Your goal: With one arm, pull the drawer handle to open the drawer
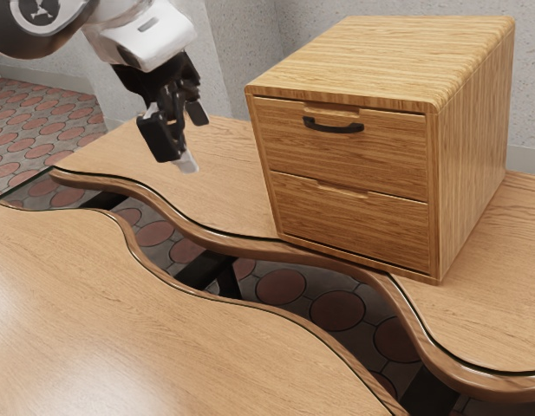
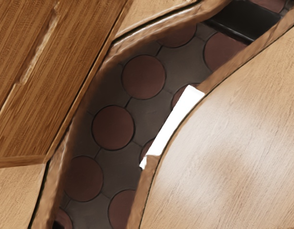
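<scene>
A wooden cabinet (image 1: 397, 95) with two drawers stands on the far table at the exterior view's right. Its top drawer (image 1: 345, 147) carries a black handle (image 1: 334, 127) and sits flush with the front, shut. The lower drawer (image 1: 349, 221) is also flush. My gripper (image 1: 191, 139) hangs in the air to the exterior view's left of the cabinet, at about the handle's height and well apart from it. Its fingers stand apart with nothing between them. In the wrist view the cabinet front (image 2: 42, 71) lies at the upper left.
Two curved wooden tables, the far table (image 1: 206, 186) and the near table (image 1: 120, 329), are split by a winding gap (image 1: 284, 286) showing the tiled floor. That gap (image 2: 132, 114) runs under the hand in the wrist view.
</scene>
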Robot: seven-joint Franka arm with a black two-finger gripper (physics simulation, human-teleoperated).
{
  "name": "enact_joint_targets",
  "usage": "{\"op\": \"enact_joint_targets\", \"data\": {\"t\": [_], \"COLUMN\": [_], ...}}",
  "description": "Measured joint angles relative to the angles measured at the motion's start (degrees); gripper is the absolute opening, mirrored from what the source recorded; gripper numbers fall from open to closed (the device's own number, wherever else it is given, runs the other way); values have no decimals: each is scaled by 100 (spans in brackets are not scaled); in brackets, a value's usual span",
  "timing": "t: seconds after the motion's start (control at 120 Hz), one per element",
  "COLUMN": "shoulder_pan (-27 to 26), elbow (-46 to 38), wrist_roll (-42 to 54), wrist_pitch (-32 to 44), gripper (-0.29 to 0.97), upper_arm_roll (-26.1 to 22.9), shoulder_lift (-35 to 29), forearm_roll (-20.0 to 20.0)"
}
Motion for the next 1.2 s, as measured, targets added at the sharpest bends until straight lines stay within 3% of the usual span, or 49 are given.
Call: {"op": "enact_joint_targets", "data": {"t": [0.225, 0.425, 0.892, 1.0, 1.1, 1.2], "shoulder_pan": [-254, -307, 13, 277, 1070, 1397], "elbow": [-702, -775, -350, -236, -135, -112], "wrist_roll": [1405, 2336, 3606, 3783, 3923, 4042], "wrist_pitch": [788, 1973, 3293, 3429, 3514, 3566], "gripper": [68, 68, 68, 68, 68, 68], "upper_arm_roll": [-45, -52, -198, -398, -1184, -1423], "shoulder_lift": [-159, 238, 1140, 1319, 1397, 1492], "forearm_roll": [140, 195, -585, -720, -772, -797]}}
